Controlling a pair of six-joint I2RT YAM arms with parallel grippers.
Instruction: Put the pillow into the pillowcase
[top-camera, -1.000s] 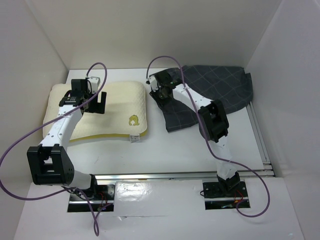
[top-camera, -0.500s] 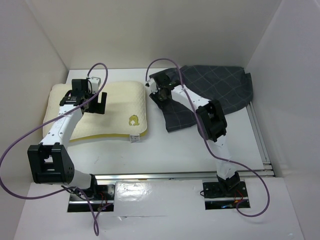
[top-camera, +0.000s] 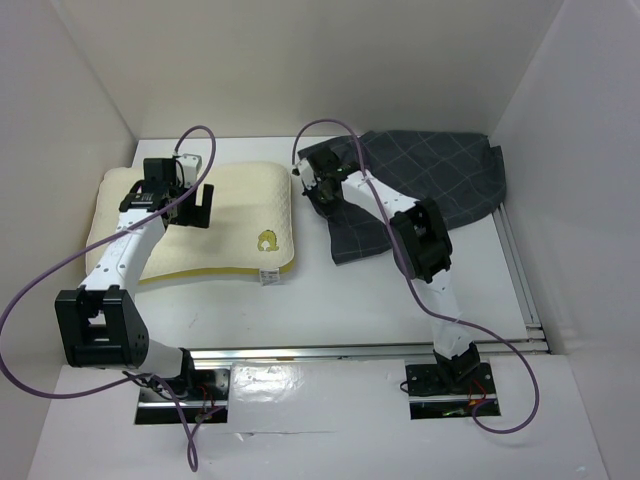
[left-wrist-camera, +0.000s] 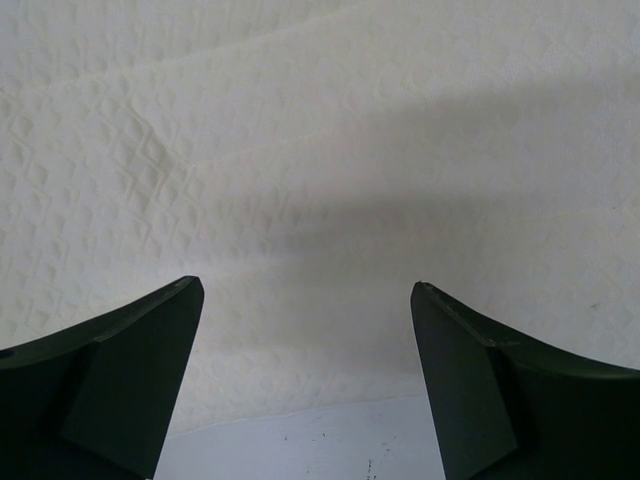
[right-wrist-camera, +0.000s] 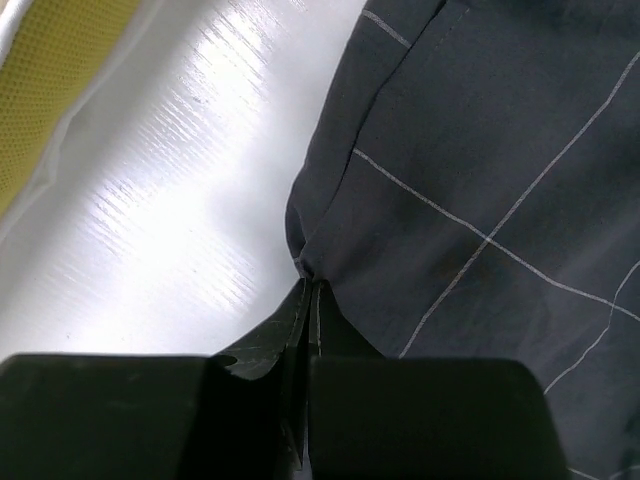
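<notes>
In the overhead view the pillow (top-camera: 230, 215) lies flat in the left half of the white surface (top-camera: 340, 300), its small yellow emblem (top-camera: 267, 240) near its lower right corner and a darker yellow band running along its near edge. The pillowcase (top-camera: 445, 180) is spread out in the upper right of the frame, apart from the pillow, with a strip of bare surface between the two. The left gripper (top-camera: 190, 212) hangs over the upper left part of the pillow with its jaws spread wide and nothing between them. In the left wrist view, the two dark fingers (left-wrist-camera: 120, 380) frame only the quilted cream fabric, with a sliver of surface showing along the bottom of the frame. The right arm reaches forward and to the left, so that the right gripper (top-camera: 320, 192) sits at the left edge of the pillowcase, the side nearest the pillow. In the right wrist view its jaws are pressed together, pinching a small fold at the cloth's edge, and the fabric puckers into creases where it is caught. The glossy surface lies to the left of that edge, and the pillow's yellow band shows in the upper left corner.
</notes>
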